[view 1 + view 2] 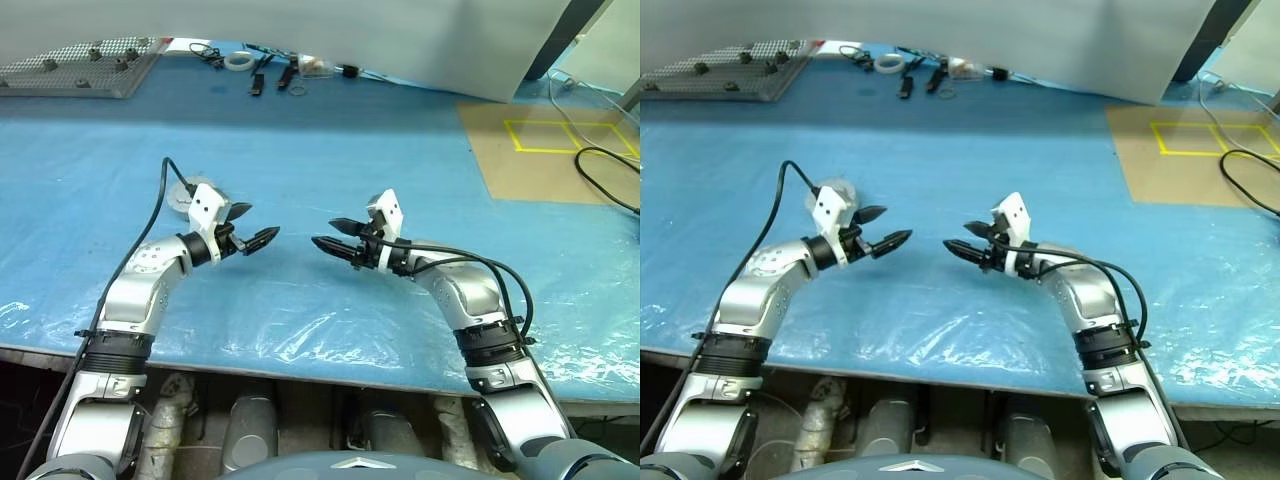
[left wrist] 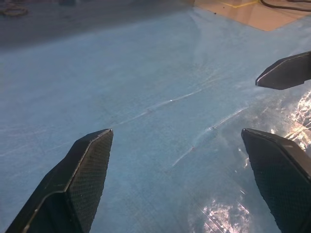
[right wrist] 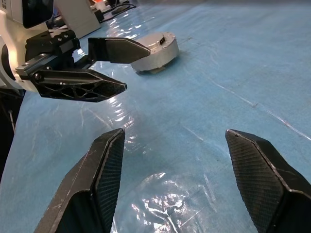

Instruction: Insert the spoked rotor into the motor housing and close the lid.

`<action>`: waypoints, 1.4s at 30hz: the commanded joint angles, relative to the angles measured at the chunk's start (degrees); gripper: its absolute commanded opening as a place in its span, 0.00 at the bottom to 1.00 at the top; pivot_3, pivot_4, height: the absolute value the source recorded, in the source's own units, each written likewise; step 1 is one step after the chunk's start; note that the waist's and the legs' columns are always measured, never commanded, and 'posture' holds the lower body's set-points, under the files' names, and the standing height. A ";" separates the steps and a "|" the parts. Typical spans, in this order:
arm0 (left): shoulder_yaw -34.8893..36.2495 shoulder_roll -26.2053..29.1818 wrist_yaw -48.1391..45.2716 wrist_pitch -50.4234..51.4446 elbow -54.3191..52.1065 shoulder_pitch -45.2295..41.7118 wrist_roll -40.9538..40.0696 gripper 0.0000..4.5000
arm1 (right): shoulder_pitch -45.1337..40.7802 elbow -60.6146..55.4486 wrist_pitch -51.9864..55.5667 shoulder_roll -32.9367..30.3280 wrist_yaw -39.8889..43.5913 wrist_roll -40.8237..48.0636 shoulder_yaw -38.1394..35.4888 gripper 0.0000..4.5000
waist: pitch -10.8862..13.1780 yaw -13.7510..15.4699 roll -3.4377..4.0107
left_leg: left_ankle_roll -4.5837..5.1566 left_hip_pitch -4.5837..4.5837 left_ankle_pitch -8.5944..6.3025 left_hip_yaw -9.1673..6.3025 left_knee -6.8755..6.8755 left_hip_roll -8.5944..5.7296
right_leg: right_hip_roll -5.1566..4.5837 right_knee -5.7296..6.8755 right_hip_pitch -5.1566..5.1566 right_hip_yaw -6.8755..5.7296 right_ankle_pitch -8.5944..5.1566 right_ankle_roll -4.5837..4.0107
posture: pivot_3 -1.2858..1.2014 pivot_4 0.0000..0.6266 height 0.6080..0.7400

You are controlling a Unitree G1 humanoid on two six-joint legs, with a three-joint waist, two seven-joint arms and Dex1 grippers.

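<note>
Blue plastic-covered desk (image 1: 330, 170) fills mid-frame. Left gripper (image 1: 250, 225) and right gripper (image 1: 335, 235) face each other at centre, jaws wide, empty. Round silver lidded motor housing (image 3: 156, 50) sits behind the left.

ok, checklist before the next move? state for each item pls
1. Left pincer open and empty: ok.
2. Right pincer open and empty: ok.
3. Pincers apart from each other, tips not touching: ok.
4. Lid on top of the motor housing: ok, it looks to be in place in the right wrist view.
5. Lid fully seated all round: cannot tell, the left pincer's finger hides part of the edge.
6. Spoked rotor inside the housing: cannot tell, the top is covered.
</note>
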 commanded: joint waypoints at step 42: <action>1.51 0.06 -0.14 0.03 -1.30 -1.40 -0.20 0.99 | 0.37 -2.64 0.17 0.63 -1.32 0.39 -0.36 0.76 | 0.00 0.00 0.00 | 0.00 0.00 0.00 0.00 0.02 0.00 | 0.00 0.01 0.00 0.00 0.00 0.00 | 0.52 0.24 1.00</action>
